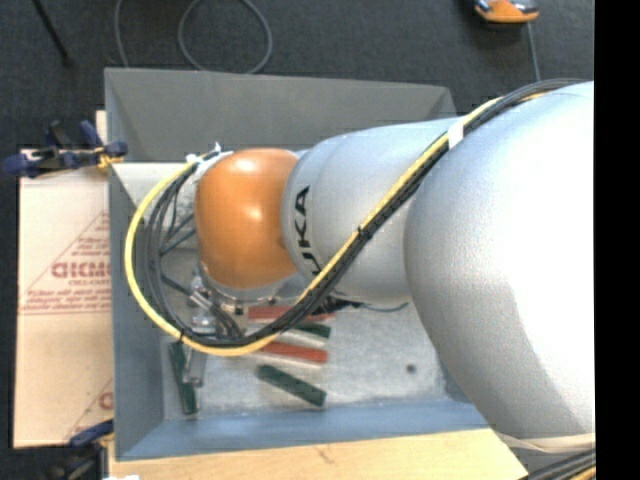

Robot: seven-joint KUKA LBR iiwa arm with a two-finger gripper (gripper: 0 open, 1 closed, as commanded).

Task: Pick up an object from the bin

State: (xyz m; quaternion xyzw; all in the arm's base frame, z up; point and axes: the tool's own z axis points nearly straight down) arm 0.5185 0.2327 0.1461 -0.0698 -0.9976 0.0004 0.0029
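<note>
My gripper [210, 310] hangs low over the front left part of the bin, its metal body showing under the orange wrist cover. Just below it, along the left wall, lies a dark green stick [185, 380], roughly upright in the view. A second dark green stick [291, 385] lies slanted on the floor to the right. Above that one are a red-orange stick [296, 349] and a red stick [287, 314], both partly hidden by the cables.
The arm and its orange cover hide most of the bin's middle and right. Yellow and black cables loop round the wrist close to the left wall. The bin's front wall stands close in front of the green sticks.
</note>
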